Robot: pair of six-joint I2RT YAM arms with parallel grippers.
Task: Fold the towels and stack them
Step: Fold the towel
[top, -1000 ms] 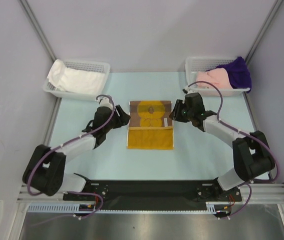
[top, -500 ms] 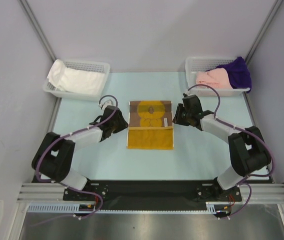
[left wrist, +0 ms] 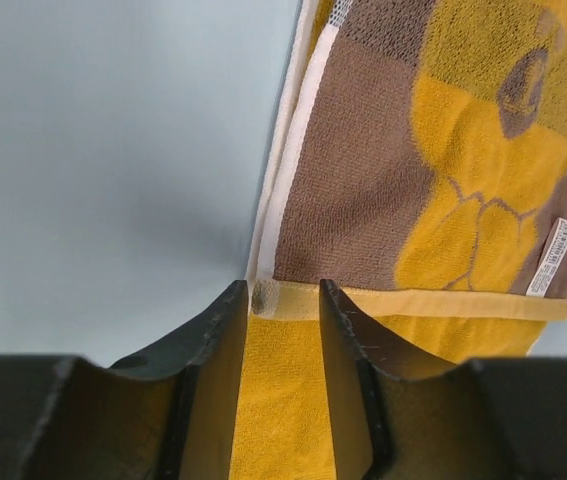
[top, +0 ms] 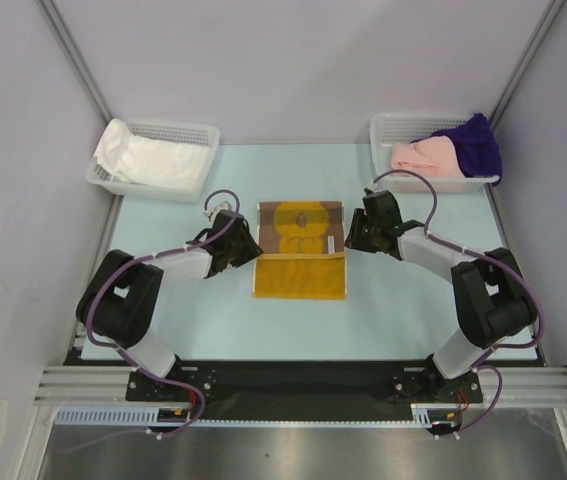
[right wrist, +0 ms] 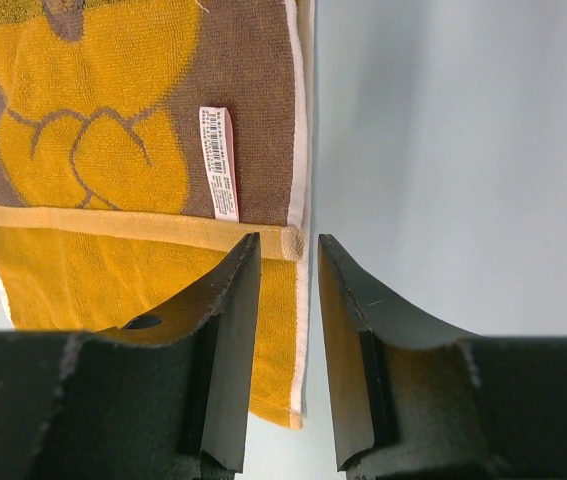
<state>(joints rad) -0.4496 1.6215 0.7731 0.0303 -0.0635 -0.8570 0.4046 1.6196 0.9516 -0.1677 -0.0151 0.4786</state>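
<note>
Towel (top: 300,262): brown-and-yellow, laid folded flat at the desk's (top: 203,320) middle.
Left gripper (left wrist: 283,290): placed at the towel's left edge, jaws parted astride the fold corner.
Right gripper (right wrist: 288,242): placed at the right edge, jaws parted astride the hem.

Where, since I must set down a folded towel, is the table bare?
Bare table lies between the brown-and-yellow towel and the arm bases, and between the left basket and right basket farther back. Crowded: both towel sides, where the left gripper and right gripper sit.

Brown-and-yellow towel (top: 300,262) lies flat, folded partway over.
</note>
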